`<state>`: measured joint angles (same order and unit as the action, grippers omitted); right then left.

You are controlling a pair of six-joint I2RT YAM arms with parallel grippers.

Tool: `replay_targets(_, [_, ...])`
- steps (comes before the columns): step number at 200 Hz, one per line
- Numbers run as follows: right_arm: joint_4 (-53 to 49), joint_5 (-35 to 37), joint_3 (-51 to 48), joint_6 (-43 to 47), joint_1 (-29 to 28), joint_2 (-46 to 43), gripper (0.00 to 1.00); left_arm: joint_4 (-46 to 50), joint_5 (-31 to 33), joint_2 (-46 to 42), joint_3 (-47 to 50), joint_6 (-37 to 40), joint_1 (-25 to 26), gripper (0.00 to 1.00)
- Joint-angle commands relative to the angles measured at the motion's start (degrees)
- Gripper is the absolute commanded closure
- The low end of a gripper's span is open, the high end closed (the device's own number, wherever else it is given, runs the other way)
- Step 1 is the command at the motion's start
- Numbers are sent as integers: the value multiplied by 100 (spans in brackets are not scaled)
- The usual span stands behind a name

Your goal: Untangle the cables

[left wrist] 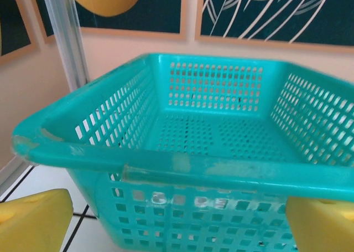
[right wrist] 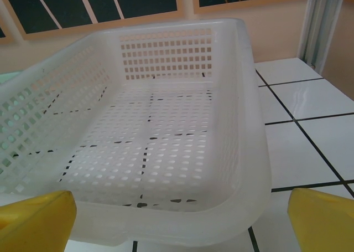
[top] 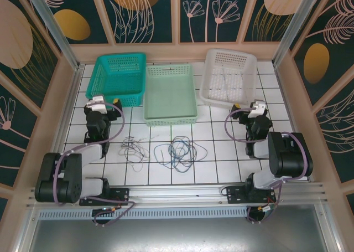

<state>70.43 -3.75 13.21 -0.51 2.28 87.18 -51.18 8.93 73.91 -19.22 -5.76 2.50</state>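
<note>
**Top view.** The cables point(top: 172, 150) lie loose on the white tiled table point(top: 221, 152), in the gap between the two arms. Both grippers face away from them, toward the baskets. The left gripper point(top: 100, 103) looks into the teal basket point(top: 121, 56), and the right gripper point(top: 256, 107) looks into the white basket point(top: 230, 51). Each has its yellow fingers point(left wrist: 33, 221) spread wide with nothing between them.

The cables therefore sit behind each gripper and inboard of it: to the right rear of the left one and to the left rear of the right one. The heap runs crosswise, from one arm toward the other. Its pale grey loops lie nearer the left gripper. The black and blue loops overlap in one knot about midway between the grippers. All strands are hair-thin, slack and irregularly coiled.

Judged from this layout, either arm must turn back toward its own base before it can reach a strand.
</note>
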Motion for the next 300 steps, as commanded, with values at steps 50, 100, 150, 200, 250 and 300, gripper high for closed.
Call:
replay_targets(50, [-3816,-1040,1452,95,-21,-872,12,2138,-287,-2014,214,-888,-30,2])
replay_targets(100, [-4829,-1021,1605,-546,-300,-1956,16,2928,-628,-2274,-481,-1078,30,3])
replay_targets(150, [-6675,-891,3903,-773,-1006,-678,22,3492,-878,-514,-2182,-775,522,4])
replay_targets(200, [-7475,-1471,5421,-1215,-1025,1420,33,3985,-1040,1178,-3112,-883,607,7])
replay_targets(250, [-7445,-1471,5134,-1212,-985,1501,35,3899,-1247,1353,-2797,-1211,611,11])
replay_targets(300, [-7578,-1315,4499,-982,-932,918,37,4074,-1382,1077,-2415,-1282,607,15])
